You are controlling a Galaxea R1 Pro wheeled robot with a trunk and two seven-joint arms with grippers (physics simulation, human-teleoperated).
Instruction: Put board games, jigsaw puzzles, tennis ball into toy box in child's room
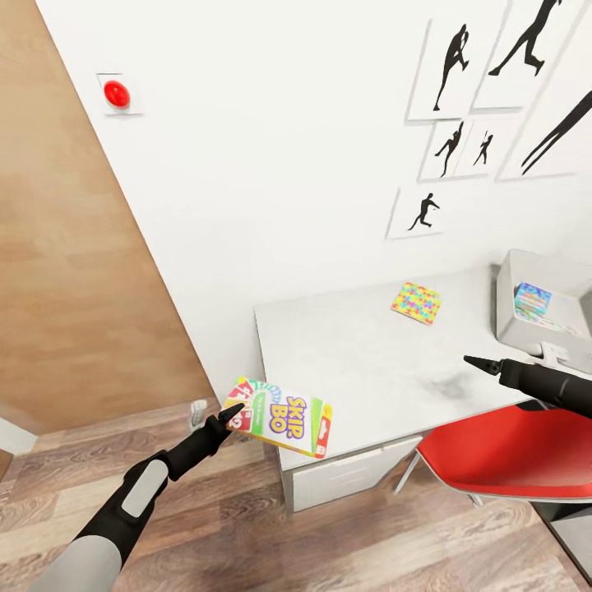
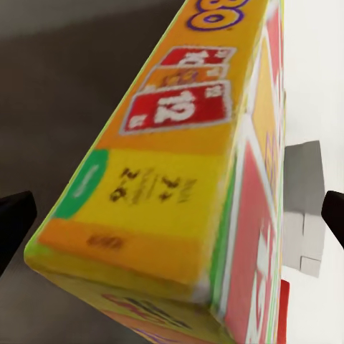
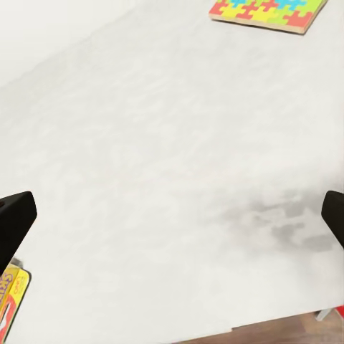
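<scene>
**Skip-Bo box lying at the desk corner**

Nearest, the left gripper [image 1: 233, 413] stands open around one end of the Skip-Bo box [image 1: 284, 415], which rests on the front left corner of the table [image 1: 353, 362], that end sticking out over the wood-plank floor [image 1: 247, 526]. The box is flat printed cardboard, tilted, in red, green, yellow and white; in the left wrist view its long edge [image 2: 179, 193] runs away from the camera, the print blurred, with dark fingertips [image 2: 14, 218] at either side.

The right gripper [image 1: 483, 363] hovers above the table's light grey, faintly mottled top; its slim black fingers taper to points, and in the right wrist view they [image 3: 16, 218] stand far apart with nothing between them. A glossy red chair [image 1: 510, 452] sits under that arm, cut off by the frame edge.

Farther back a thin square puzzle [image 1: 416, 302] of bright interlocking pieces lies flat on the top. At the right the grey toy box [image 1: 514, 312], with a rounded rim, is partly out of frame; something colourful lies in it, too small to make out. Black silhouette prints [image 1: 452, 74] hang on the white wall.
</scene>
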